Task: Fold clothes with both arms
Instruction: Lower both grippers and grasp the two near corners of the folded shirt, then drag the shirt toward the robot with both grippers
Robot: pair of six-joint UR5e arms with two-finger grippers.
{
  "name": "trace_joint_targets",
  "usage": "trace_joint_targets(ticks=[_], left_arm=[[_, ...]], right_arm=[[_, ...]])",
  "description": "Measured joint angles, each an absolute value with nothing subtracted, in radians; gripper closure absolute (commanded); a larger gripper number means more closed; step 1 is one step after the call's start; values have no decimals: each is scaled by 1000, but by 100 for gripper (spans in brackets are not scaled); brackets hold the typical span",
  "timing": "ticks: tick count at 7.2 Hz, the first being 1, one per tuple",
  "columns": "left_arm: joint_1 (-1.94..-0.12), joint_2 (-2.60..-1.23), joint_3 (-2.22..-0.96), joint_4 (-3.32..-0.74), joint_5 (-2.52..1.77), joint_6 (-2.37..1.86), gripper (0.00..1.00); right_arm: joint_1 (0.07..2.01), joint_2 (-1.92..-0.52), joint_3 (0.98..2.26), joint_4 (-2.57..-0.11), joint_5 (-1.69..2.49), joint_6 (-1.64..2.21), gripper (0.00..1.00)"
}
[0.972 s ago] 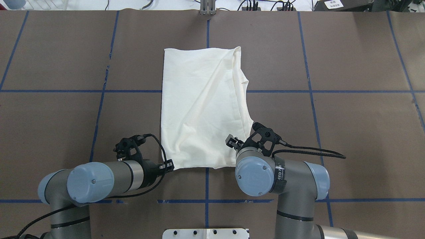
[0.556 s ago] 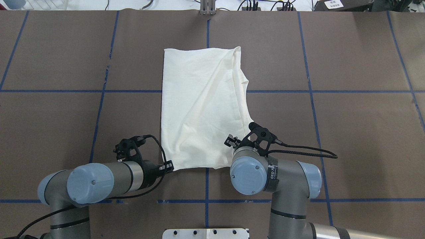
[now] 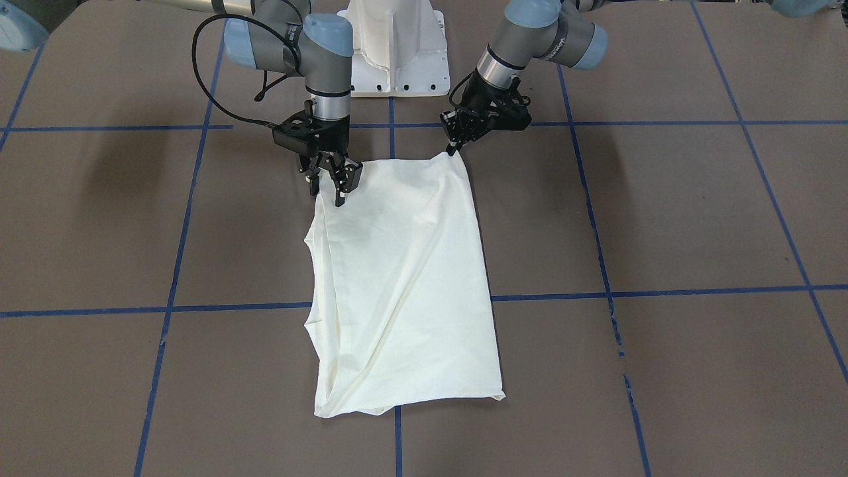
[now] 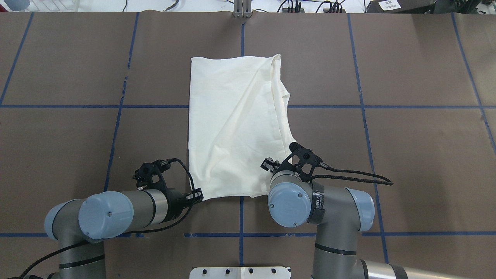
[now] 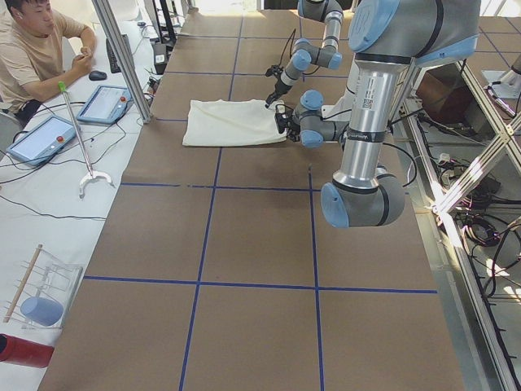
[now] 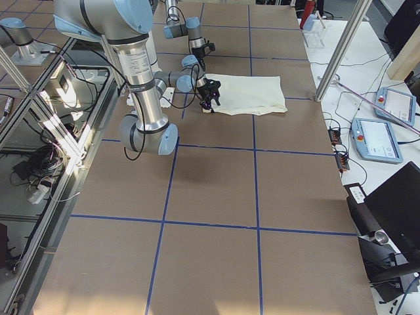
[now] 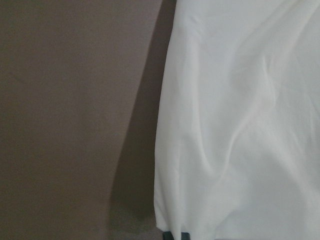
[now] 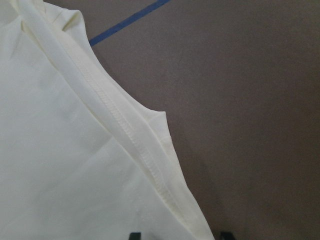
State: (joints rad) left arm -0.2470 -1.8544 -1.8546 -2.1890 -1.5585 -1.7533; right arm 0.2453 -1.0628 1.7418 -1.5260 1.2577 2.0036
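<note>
The clothes (image 4: pixel 232 124) are one cream shirt, folded into a long strip with its plain side up, at the table's middle (image 3: pixel 404 278). My left gripper (image 3: pixel 453 150) is low at the strip's near left corner (image 4: pixel 198 193) and is shut on that corner; the left wrist view shows cloth (image 7: pixel 240 125) running down to its tips. My right gripper (image 3: pixel 329 189) hangs open over the near right corner. Its two fingertips (image 8: pixel 134 235) straddle the stitched hem (image 8: pixel 125 135). In the overhead view its own wrist mostly hides it.
The brown table cover (image 4: pixel 77 77) carries a grid of blue tape lines (image 4: pixel 116 128). The white pedestal base (image 3: pixel 397 53) stands behind both arms. A seated person (image 5: pixel 37 49) and tablets (image 5: pixel 106 102) are beyond the table's far edge.
The right arm has slid left, over the shirt's near right corner. The left arm and the shirt have not moved.
</note>
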Motion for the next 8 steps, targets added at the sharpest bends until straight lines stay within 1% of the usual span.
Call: trace_joint_targets(ticks=[4,5,6,8], left_arm=[[-247,-1854,-1870,-2188,-1560,-1751,100],[-247,-1851,-1914,-2161,-1565,-1746,100],[-247,-1848,-1989,-2087,-1571,-1744,100],[-225,-1848,-2191,-1876,-1581,-1759,100]], right_arm=[[247,-1067,1762,-1521,1258,2003,100],[248,-1073,1797,-1527,1260,2002,100],[241,-1086,1857,-1543,1260,2003,100],[166,-1149,2071,-1661,1258,2021,100]])
